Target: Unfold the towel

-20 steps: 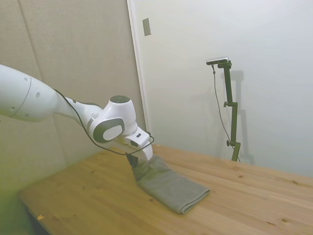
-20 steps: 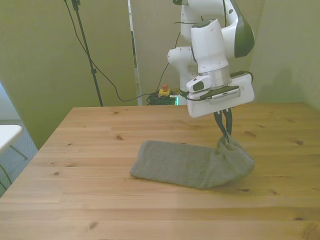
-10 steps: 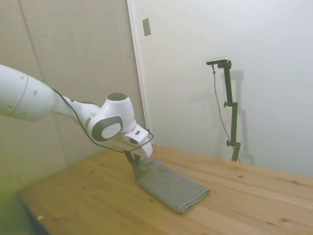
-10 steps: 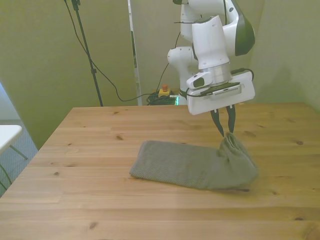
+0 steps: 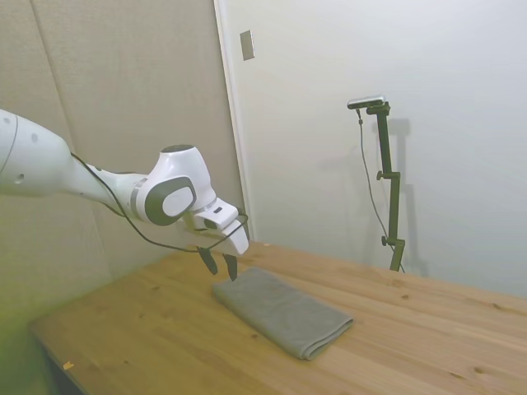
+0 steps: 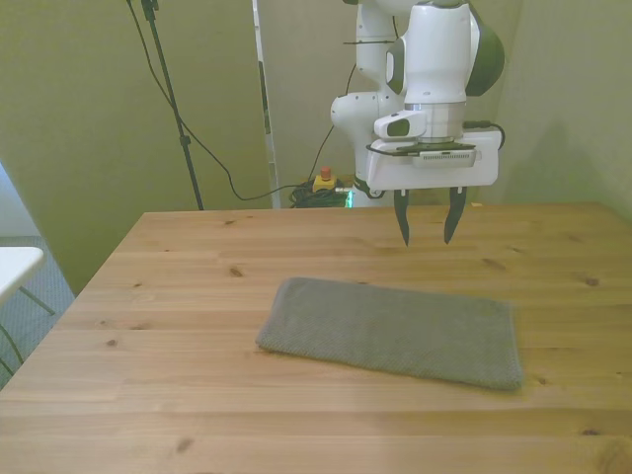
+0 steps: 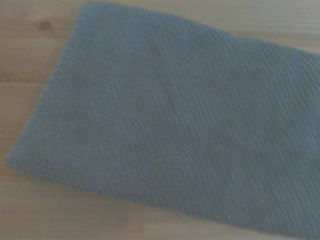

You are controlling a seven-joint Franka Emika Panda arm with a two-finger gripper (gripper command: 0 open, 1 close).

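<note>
End effector point(image 6: 427, 237) spread, empty, above towel point(image 6: 393, 331); wrist view alone shows weave.

The white arm point(image 5: 49, 169) reaches out with its wrist bent downward, the gripper point(image 6: 427, 235) pointing straight down above the surface point(image 6: 178, 395). Its two dark jaws stand spread apart, gripping nothing, their tips held clear above the surface.

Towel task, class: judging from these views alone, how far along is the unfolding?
Done: nothing that shows; the towel lies flat on the table as a thick, layered rectangle. In hand: nothing; the gripper is open and empty, above the towel's far edge. Left: grasp an edge and open the layers.
</note>
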